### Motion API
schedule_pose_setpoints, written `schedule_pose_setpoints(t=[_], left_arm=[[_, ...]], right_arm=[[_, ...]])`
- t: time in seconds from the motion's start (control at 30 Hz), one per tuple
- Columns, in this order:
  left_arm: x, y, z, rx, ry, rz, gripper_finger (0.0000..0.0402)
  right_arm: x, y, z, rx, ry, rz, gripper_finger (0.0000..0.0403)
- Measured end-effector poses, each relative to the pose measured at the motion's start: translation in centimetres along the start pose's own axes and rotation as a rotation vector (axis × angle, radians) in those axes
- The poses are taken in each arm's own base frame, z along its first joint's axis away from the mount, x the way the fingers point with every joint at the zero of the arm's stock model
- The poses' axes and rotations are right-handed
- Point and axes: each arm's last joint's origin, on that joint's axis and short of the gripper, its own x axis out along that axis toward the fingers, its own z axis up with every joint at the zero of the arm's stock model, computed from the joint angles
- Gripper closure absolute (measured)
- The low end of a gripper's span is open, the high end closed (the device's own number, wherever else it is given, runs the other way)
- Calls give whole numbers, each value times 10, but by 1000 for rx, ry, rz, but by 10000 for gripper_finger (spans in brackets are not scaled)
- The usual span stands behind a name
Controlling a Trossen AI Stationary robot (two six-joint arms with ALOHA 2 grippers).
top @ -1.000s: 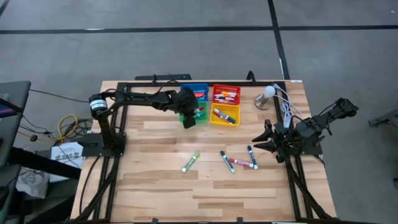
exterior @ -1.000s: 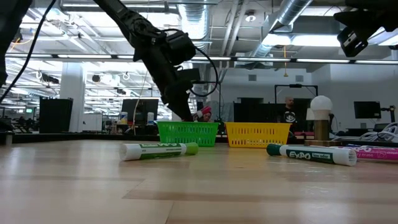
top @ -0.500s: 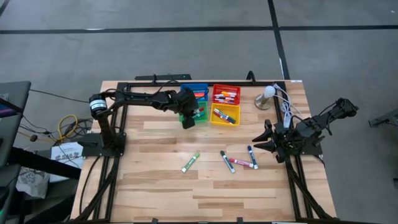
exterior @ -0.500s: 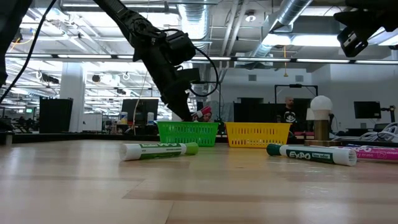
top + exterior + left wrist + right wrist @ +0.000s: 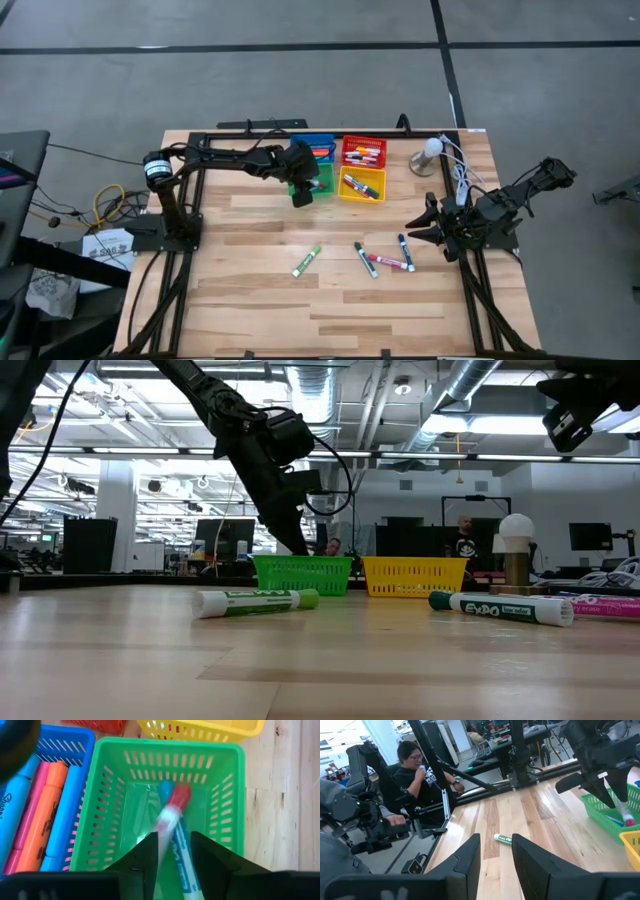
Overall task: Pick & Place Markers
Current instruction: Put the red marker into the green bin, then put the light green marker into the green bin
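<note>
Red-capped and white-bodied, a marker [image 5: 172, 815] sits blurred inside the green bin [image 5: 102, 805], just past the spread fingers of the left end effector [image 5: 174, 851], beside a blue-capped one [image 5: 176, 837] already lying there. The blur and the gap around it suggest it is dropping free rather than pinched; releasing directly over the bin lets it land inside the walls.

Upper centre of the high view holds the other bins: a blue bin [image 5: 322, 141], a red bin [image 5: 364, 142] and a yellow bin [image 5: 362, 197], each with markers. Four markers lie loose in the lower middle of the counter [image 5: 250, 300]: a green-capped marker [image 5: 306, 260], a dark-capped marker [image 5: 365, 259], a pink marker [image 5: 388, 263] and a blue-capped marker [image 5: 405, 252], so much sorting likely remains.

At the right edge of that view the right end effector [image 5: 436, 228] waits above the counter's rim, near those pens, its fingers parted and empty.

Light wooden planks form the counter; grey floor surrounds it. A small white lamp [image 5: 429, 152] stands at the upper right. Beyond, a person [image 5: 417, 767] sits in an open workshop.
</note>
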Motion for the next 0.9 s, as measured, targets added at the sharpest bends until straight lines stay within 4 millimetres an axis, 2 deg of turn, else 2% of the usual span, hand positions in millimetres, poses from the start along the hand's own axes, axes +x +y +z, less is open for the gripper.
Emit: schedule_pose_setpoints(t=[0.17,0.23,0.3,0.43,0.57,0.67,0.77,0.9], left_arm=[[-1,1,0,-1,3,26,264],[-9,2,3,0,-6,67,257],[-25,0,9,1,-56,83,253],[-74,-10,25,-71,-211,65,251],[-131,-23,34,-141,-413,-157,254],[-163,-33,34,-178,-526,-365,260],[-185,-47,32,-181,-637,-529,267],[-198,-72,26,-217,-690,-672,275]], right_arm=[[0,0,0,0,0,0,301],[0,0,0,0,0,0,301],[0,0,0,0,0,0,301],[0,0,0,0,0,0,301],[0,0,0,-1,0,0,301],[0,0,0,-1,0,0,301],[0,0,0,-1,0,0,301],[0,0,0,-2,1,0,301]])
